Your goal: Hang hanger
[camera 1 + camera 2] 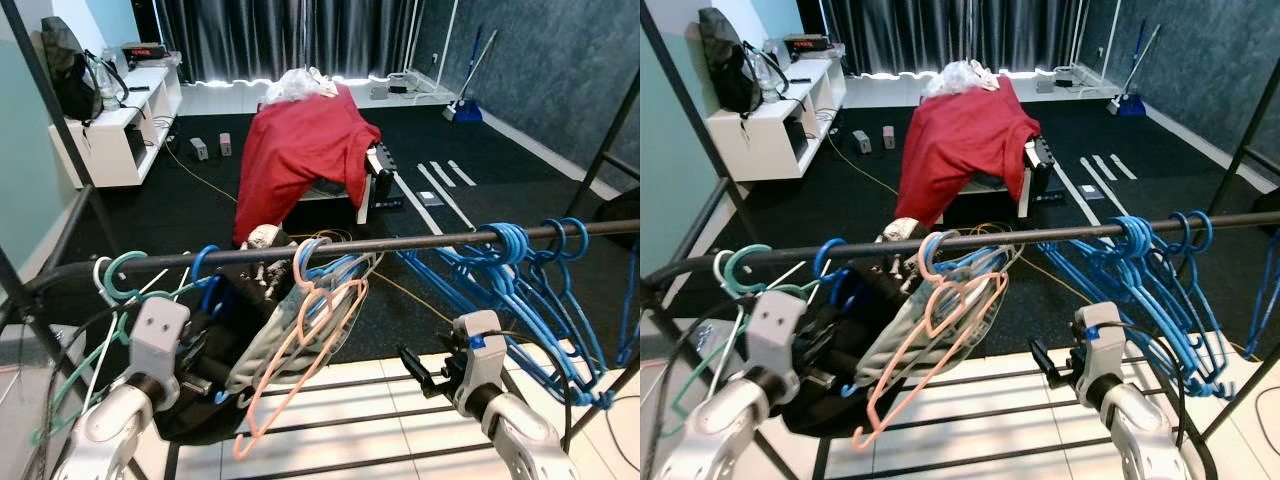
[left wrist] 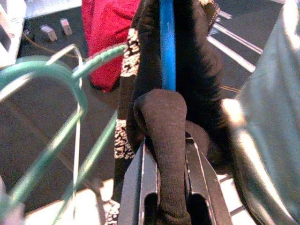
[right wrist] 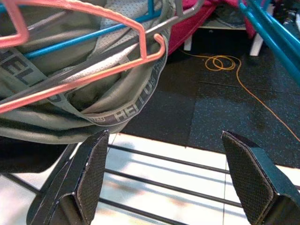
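Left gripper (image 2: 164, 197) is clamped on black garment (image 1: 215, 330) that hangs from blue hanger (image 1: 207, 268), hook already over the rail (image 1: 400, 243) at about 9 o'clock of the pink hanger (image 1: 300, 350). Right gripper (image 3: 171, 178) is spread wide, holding nothing (hovering near 5 o'clock of the pink one). Risk, as a judgement: pulling away with fabric pinched could drag the hook off or snag the green hangers (image 1: 120, 280).

Two silver-grey arms with rounded wrist housings; the right wrist carries a blue patch; black fingers (image 3: 246, 176) have textured inner pads.
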Available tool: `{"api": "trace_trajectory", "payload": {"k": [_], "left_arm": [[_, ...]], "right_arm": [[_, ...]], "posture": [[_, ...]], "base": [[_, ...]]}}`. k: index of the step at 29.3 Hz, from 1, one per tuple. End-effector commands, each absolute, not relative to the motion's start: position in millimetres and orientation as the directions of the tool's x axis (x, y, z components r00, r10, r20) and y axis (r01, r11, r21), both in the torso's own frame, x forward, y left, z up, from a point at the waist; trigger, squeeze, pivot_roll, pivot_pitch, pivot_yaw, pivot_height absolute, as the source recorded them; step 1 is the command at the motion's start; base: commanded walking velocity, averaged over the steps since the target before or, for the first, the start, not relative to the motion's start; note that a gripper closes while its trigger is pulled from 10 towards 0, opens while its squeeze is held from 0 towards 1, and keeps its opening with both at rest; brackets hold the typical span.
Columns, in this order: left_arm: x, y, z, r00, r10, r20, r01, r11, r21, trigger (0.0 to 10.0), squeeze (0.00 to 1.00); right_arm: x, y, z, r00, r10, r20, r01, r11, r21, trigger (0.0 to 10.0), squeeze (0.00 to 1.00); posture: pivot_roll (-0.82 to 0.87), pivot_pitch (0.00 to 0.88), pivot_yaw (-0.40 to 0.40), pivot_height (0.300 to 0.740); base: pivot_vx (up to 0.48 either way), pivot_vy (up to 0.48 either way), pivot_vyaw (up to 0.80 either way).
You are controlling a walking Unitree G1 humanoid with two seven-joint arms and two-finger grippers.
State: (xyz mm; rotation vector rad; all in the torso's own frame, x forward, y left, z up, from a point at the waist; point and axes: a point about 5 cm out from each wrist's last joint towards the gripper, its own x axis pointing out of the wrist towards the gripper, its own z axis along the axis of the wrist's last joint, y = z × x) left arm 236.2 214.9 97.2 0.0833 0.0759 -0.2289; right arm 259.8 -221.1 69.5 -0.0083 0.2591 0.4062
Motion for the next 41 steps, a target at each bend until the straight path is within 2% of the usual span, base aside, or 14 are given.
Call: {"api": "trace_trajectory", "payload": {"k": [1,6,11,12,14,16,17,18,30,41], "left_arm": [[229.9,212.1,108.3,0.962,-0.269,-0.033,0.270,0.963,0.014,0.0,0.00],[215.8,210.8,127.0,0.927,-0.376,0.007,0.376,0.927,-0.007,0.0,0.00],[213.3,213.4,146.7,0.916,-0.396,0.059,0.395,0.918,0.024,0.0,0.00],[212.1,212.5,149.5,0.914,-0.401,0.064,0.400,0.916,0.031,0.8,0.00],[208.4,209.6,149.9,0.908,-0.415,0.061,0.414,0.910,0.031,0.5,0.00],[201.1,205.4,149.6,0.903,-0.427,0.053,0.426,0.904,0.016,1.0,0.00],[197.2,204.2,147.1,0.905,-0.424,0.036,0.424,0.906,0.016,9.3,0.00],[194.4,204.0,144.5,0.909,-0.417,0.023,0.417,0.909,0.010,10.0,0.00],[168.8,209.1,119.3,0.924,-0.378,-0.056,0.369,0.921,-0.129,10.0,0.00],[158.1,218.2,98.3,0.934,-0.325,-0.148,0.307,0.943,-0.131,10.0,0.00]], "right_arm": [[260.6,-218.6,71.9,0.874,0.414,-0.253,-0.417,0.908,0.045,10.0,0.00],[266.5,-223.9,74.1,0.880,0.399,-0.259,-0.408,0.913,0.020,10.0,0.00],[269.5,-224.0,74.8,0.880,0.398,-0.259,-0.409,0.913,0.014,10.0,0.00],[269.0,-223.7,75.1,0.878,0.402,-0.261,-0.412,0.911,0.017,10.0,0.00],[268.3,-222.5,74.5,0.875,0.405,-0.265,-0.415,0.910,0.018,10.0,0.00],[266.4,-220.1,73.1,0.870,0.411,-0.273,-0.421,0.907,0.024,10.0,0.00],[265.6,-219.2,71.8,0.867,0.414,-0.277,-0.424,0.905,0.024,10.0,0.00],[265.1,-218.9,71.1,0.865,0.416,-0.281,-0.426,0.904,0.025,10.0,0.00],[266.8,-216.6,69.1,0.860,0.420,-0.290,-0.432,0.901,0.023,10.0,0.00],[269.3,-215.2,68.6,0.859,0.419,-0.292,-0.433,0.901,0.018,10.0,0.00]], "posture": [[-0.01,0.000,-0.040,0.740],[0.01,0.000,-0.052,0.740],[0.01,0.000,-0.054,0.740],[0.01,0.000,-0.054,0.740],[0.01,0.001,-0.052,0.740],[0.02,0.003,-0.053,0.740],[0.02,0.006,-0.053,0.740],[0.02,0.006,-0.053,0.740],[0.03,0.011,-0.064,0.740],[0.03,0.009,-0.067,0.740]], "base": [[0.000,0.000,0.00],[0.000,0.000,0.00],[0.000,0.000,0.00],[0.000,0.000,0.00],[0.000,0.000,0.00],[0.000,0.000,0.00],[0.000,0.000,0.00],[0.000,0.000,0.00],[0.000,0.000,0.00],[-0.431,0.000,0.00]]}}
